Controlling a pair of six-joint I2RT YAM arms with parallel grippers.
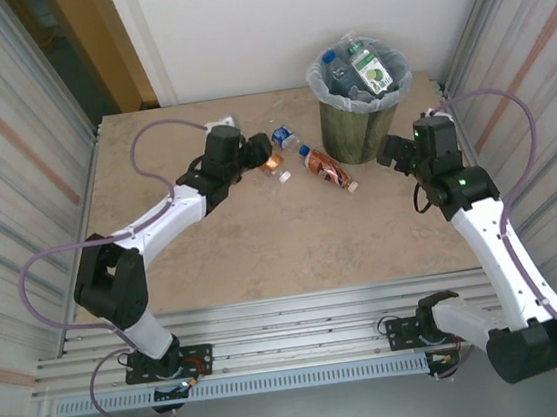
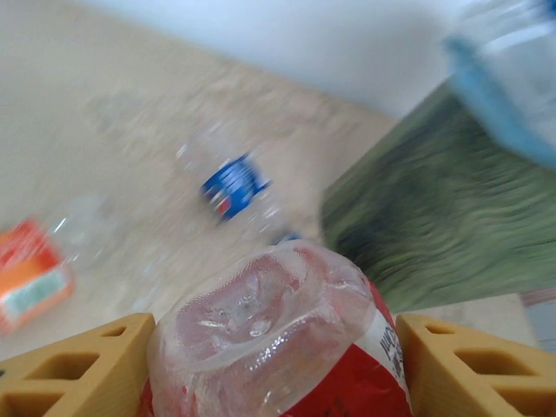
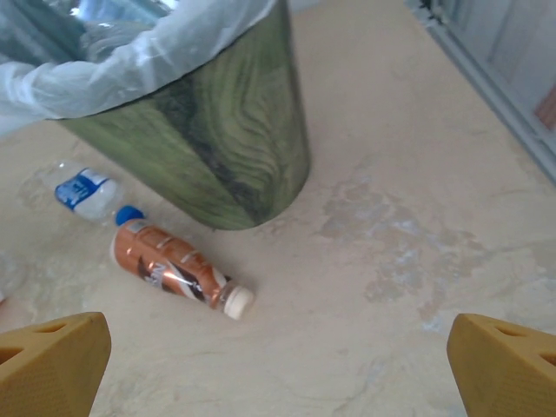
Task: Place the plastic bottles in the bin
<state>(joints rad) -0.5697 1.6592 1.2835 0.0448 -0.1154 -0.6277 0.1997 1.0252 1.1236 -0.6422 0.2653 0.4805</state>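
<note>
Top external view: the bin (image 1: 356,134) stands at the far right of the table (image 1: 262,241), its liner bag (image 1: 320,83) folded over the rim, and several bottles in the bin (image 1: 371,69) lie heaped at its mouth. The left gripper (image 1: 261,157) reaches in on the bin's left side, well apart from it. The right gripper (image 1: 390,150) sits just beside the bin's wall on the right. A brown bottle (image 1: 329,169) lies on its side just left of the bin's base. A blue-label bottle (image 1: 283,135) lies further left of the bin, between it and the left gripper.

In the left wrist view, which is blurred, the 2 tan fingers (image 2: 78,365) press on both sides of a crushed clear red-label bottle (image 2: 278,347), its base facing the camera. This bottle is off the table. The bin's green wall rises on the right, and an orange-label bottle (image 2: 30,274) lies on the side furthest from the bin.

In the right wrist view, the right gripper's 2 fingers (image 3: 52,360) are spread wide with nothing between them, over bare table. The bin stands ahead, with the brown bottle lying near its base and the blue-label bottle just beyond.
</note>
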